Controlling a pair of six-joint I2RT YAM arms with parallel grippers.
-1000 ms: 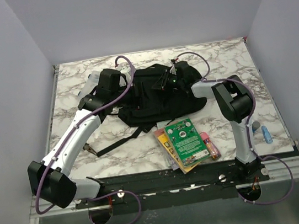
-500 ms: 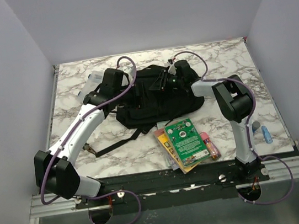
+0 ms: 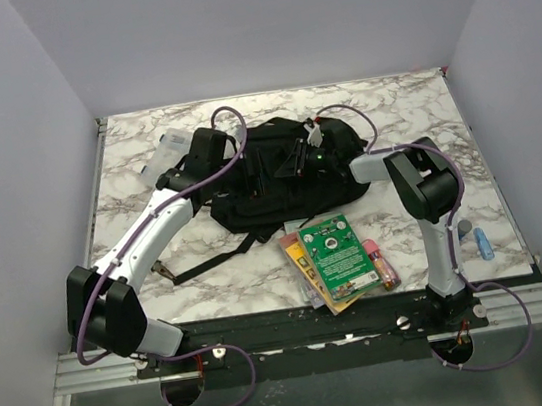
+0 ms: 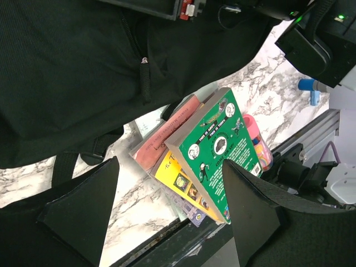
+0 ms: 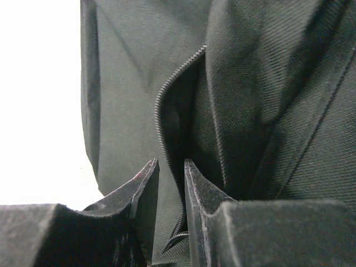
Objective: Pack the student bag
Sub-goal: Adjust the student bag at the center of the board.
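The student bag (image 3: 284,186) is a black backpack lying at the table's middle, its straps trailing toward the near left. My right gripper (image 3: 296,162) is on top of it. In the right wrist view its jaws (image 5: 171,167) are nearly closed on the bag's fabric edge beside the open zipper (image 5: 161,117). My left gripper (image 3: 226,169) hovers at the bag's left side. In the left wrist view it (image 4: 169,214) is wide open and empty, with the bag (image 4: 78,67) above and a stack of books (image 4: 214,150) seen between its fingers.
The book stack, green book on top (image 3: 336,254), lies near the front edge right of centre, with a pink item (image 3: 381,263) beside it. A blue item (image 3: 484,244) lies at the right edge. A clear plastic case (image 3: 167,147) sits far left behind my left arm.
My left arm has swung in toward the bag's left side. My right gripper has shifted slightly nearer and lower on the bag, still on the fabric.
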